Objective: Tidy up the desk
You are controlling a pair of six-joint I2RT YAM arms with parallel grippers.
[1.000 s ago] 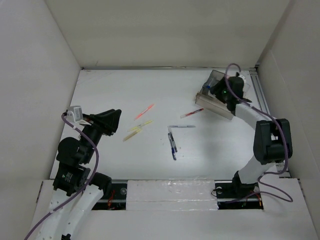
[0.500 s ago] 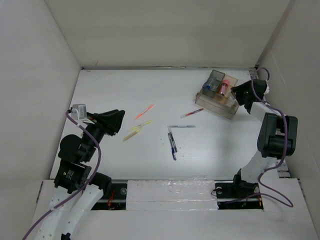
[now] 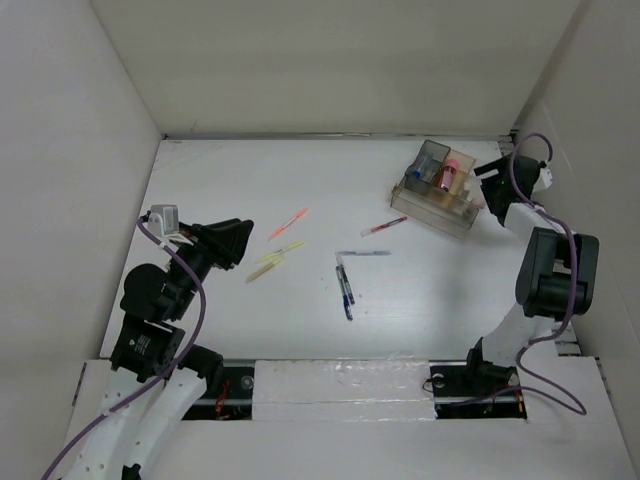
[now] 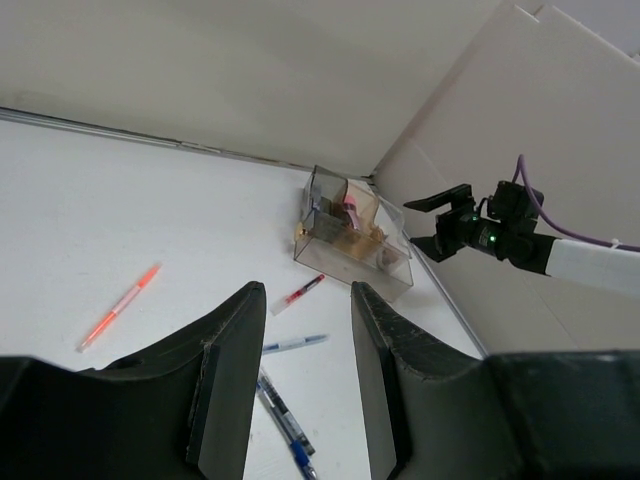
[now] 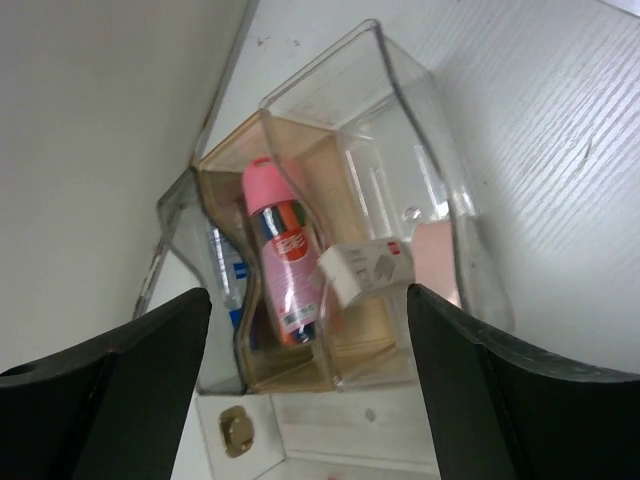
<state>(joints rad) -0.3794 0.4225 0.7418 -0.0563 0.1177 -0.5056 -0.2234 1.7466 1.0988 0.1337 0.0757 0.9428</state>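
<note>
One item newly exposed.

Top: right gripper (image 3: pixel 488 183) has backed off organizer (image 3: pixel 430 214), now just right of it; pink-capped tube (image 3: pixel 449 175) sits inside. Loose pens (image 3: pixel 344 285) remain mid-desk (image 3: pixel 220 170), which spans ahead of both bases.

Left wrist: left gripper (image 4: pixel 303 300) parted, empty, aimed across pens.

Right wrist: right gripper spread wide, holding nothing, facing organizer.

Left gripper (image 4: pixel 306 295) hides the near desk (image 4: pixel 70 200) — blue pens (image 4: pixel 285 425) cut off.
</note>
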